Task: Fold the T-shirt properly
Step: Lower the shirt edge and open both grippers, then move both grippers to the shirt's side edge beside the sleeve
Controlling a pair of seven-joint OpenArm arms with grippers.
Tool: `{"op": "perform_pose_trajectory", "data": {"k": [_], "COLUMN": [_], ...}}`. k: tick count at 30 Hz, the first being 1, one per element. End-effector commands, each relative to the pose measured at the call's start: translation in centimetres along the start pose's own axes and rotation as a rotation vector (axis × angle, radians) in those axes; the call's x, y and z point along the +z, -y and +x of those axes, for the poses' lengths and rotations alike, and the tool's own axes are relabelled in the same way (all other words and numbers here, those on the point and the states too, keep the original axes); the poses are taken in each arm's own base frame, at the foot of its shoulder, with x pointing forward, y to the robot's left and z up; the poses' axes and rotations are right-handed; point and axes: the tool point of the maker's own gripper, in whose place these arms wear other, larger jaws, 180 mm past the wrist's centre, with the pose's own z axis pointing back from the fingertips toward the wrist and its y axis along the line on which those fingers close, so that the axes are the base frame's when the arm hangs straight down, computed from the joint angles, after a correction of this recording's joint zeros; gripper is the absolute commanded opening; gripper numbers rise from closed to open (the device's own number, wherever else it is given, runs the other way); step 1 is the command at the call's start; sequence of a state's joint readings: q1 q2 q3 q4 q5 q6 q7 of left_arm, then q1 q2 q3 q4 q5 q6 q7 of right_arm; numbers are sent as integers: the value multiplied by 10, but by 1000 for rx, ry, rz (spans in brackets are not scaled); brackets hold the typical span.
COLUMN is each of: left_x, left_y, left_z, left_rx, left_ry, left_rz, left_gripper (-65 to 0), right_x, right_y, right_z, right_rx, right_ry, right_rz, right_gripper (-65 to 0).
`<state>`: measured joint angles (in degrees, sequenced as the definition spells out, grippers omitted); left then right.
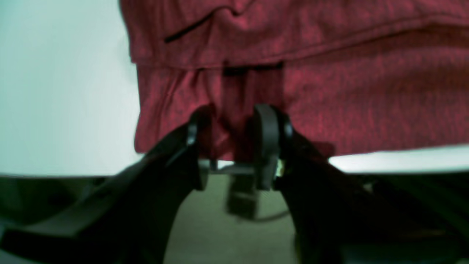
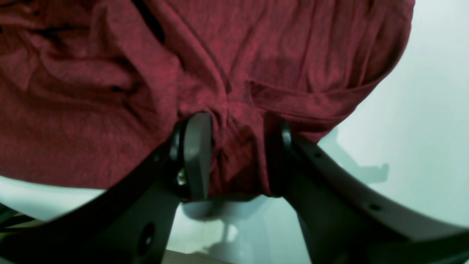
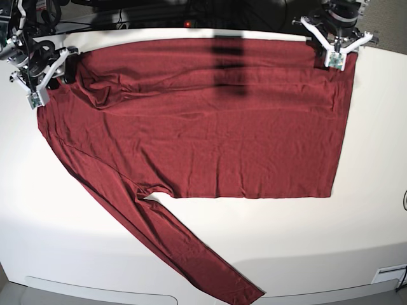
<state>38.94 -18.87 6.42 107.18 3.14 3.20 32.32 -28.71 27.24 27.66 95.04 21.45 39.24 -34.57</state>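
Observation:
The maroon T-shirt (image 3: 210, 121) lies spread wide on the white table (image 3: 305, 241), with one long sleeve (image 3: 191, 251) running diagonally to the front edge. At the far right corner of the cloth, my left gripper (image 3: 336, 47) is part open above the T-shirt. The left wrist view shows its black fingers (image 1: 267, 146) apart over the T-shirt's (image 1: 366, 102) edge, gripper (image 1: 232, 126). At the far left, my right gripper (image 3: 48, 71) is part open above the T-shirt; bunched T-shirt cloth (image 2: 91, 110) lies beneath its pads (image 2: 198, 157), gripper (image 2: 238, 146).
Dark cables and equipment (image 3: 159, 13) sit behind the table's far edge. Bare white tabletop (image 3: 57, 216) lies left and right of the sleeve. The table's edge and the floor (image 1: 220, 234) show just below the left gripper in its wrist view.

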Motion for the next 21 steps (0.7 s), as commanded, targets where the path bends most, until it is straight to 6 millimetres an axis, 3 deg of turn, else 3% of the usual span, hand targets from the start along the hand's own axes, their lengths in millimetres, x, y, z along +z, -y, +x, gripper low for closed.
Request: {"op": "perform_pose_trajectory", "data": {"k": [1, 9, 14, 21], "left_x": [6, 13, 14, 23], "left_y": [1, -3, -27, -60], "left_z": [5, 30, 41, 93], "left_rx": [-5, -20, -84, -28], "left_ry": [14, 85, 121, 274], "left_rz": [-3, 15, 147, 302], "left_gripper": [-461, -460, -460, -460], "right_x": [5, 12, 15, 33], "right_y": [5, -2, -5, -16], "right_z": [19, 39, 46, 97], "right_rx": [11, 37, 44, 98], "right_ry": [59, 115, 137, 354], "right_rz": [-7, 4, 8, 14], "right_gripper": [-410, -410, -410, -410]}}
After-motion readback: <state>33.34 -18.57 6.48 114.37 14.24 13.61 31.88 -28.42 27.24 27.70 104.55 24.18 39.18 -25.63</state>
